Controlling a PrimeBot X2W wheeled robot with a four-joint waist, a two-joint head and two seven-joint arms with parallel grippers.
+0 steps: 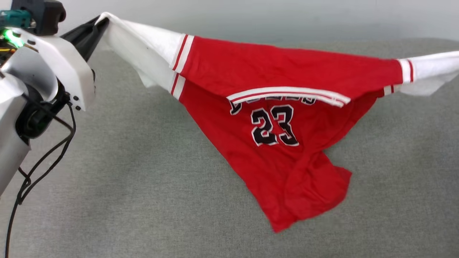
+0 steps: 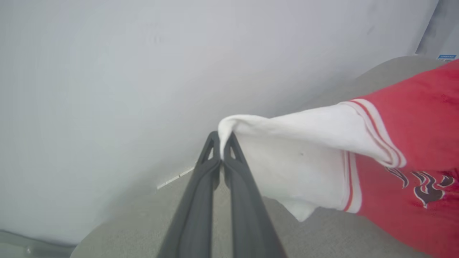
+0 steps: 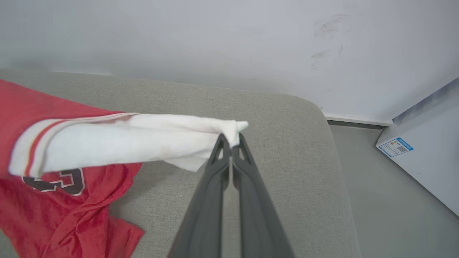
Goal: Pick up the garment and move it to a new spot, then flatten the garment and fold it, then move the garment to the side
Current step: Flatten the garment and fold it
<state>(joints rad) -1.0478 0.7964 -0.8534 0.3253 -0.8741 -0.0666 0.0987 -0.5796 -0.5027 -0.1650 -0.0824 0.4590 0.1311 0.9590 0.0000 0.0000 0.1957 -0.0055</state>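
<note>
Holding shirt [image 1: 287, 71] stretched | left fingers [image 2: 195, 200], right fingers [image 3: 209, 200] each pinching one end | risk: we pull wider, a thin pinch slips, shirt drops

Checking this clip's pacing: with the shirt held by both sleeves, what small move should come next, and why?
Probably a small lift of both arms. The left claw and right claw pinch the white sleeves of the shirt, stretched between them, yet its red hem lies crumpled on the grey cushion; rising should let it hang straight.

Garment [image 1: 287, 68] red, white sleeves, striped trim, black numerals; surface [image 1: 125, 161] grey
</note>
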